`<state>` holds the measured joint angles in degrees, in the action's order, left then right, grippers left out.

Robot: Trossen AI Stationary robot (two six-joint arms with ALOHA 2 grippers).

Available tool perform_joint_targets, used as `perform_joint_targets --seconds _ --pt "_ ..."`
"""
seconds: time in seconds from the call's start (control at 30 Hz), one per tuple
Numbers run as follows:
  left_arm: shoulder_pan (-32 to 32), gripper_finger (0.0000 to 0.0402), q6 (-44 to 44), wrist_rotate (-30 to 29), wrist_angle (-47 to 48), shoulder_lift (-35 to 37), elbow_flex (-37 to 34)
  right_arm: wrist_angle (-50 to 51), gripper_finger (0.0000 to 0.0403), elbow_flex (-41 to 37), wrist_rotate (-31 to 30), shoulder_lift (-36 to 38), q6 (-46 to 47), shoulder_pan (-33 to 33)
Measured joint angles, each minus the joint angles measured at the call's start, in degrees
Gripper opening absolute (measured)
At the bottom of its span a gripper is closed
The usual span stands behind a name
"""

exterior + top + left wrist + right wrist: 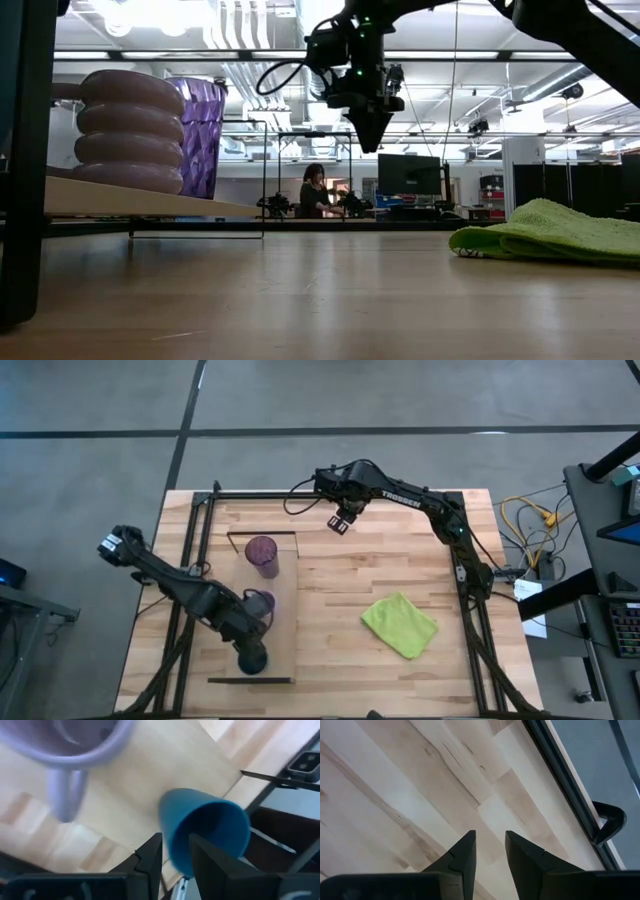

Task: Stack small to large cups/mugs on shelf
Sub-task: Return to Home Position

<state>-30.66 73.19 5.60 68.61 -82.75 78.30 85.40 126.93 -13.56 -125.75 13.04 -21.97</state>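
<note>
The tall purple tumbler (262, 555) stands on the far part of the light wooden shelf (285, 650). The lilac mug (258, 603) stands on the shelf's middle; in the low view the mug (130, 130) and tumbler (205, 135) both stand upright. My left gripper (252, 645) is over the shelf's near part, part open above the small dark blue cup (200, 827). My right gripper (340, 523) hangs part open and empty above the table's far side, its fingers pointing down (370, 140). My left gripper is above the blue cup's rim and holds nothing (176, 851), with one finger (150, 860) outside and the other (210, 865) in front of the cup's opening. The cup is upright at the shelf's near end. I cannot tell whether it touches the board.
A green cloth (400, 623) lies bunched on the table's right half and shows in the low view (545, 232). Black frame rails (200, 510) run along the table's edges. A person sits far off in the room behind the table (314, 190).
</note>
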Motion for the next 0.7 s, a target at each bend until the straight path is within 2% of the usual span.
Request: perform_joint_targets --seconds 0.23,0.3,0.43,0.57,0.63,0.7 --pt "1.41 0.0082 -0.23 -2.58 9.55 4.15 0.37 0.31 0.0098 0.0 0.61 0.24 0.0 2.18" --pt "1.53 0.0082 -1.6 -5.6 12.4 5.66 0.88 0.34 0.0098 0.0 1.04 0.9 0.05 3.41" --pt "1.84 0.0082 -2.58 -12.25 19.39 8.79 3.58 0.77 0.0098 0.0 6.63 4.44 -0.01 6.44" --pt "1.8 0.0082 -3.48 -21.66 20.76 13.07 7.12 0.36 0.0098 0.0 6.24 11.3 0.08 10.31" --pt "1.82 0.0082 -4.65 -28.72 18.7 15.29 8.48 -1.12 0.0098 0.02 6.03 15.68 1.11 12.58" --pt "1.82 0.0082 -9.61 -36.54 16.27 17.58 9.59 -3.92 0.0098 -0.17 5.8 19.87 1.76 15.02"
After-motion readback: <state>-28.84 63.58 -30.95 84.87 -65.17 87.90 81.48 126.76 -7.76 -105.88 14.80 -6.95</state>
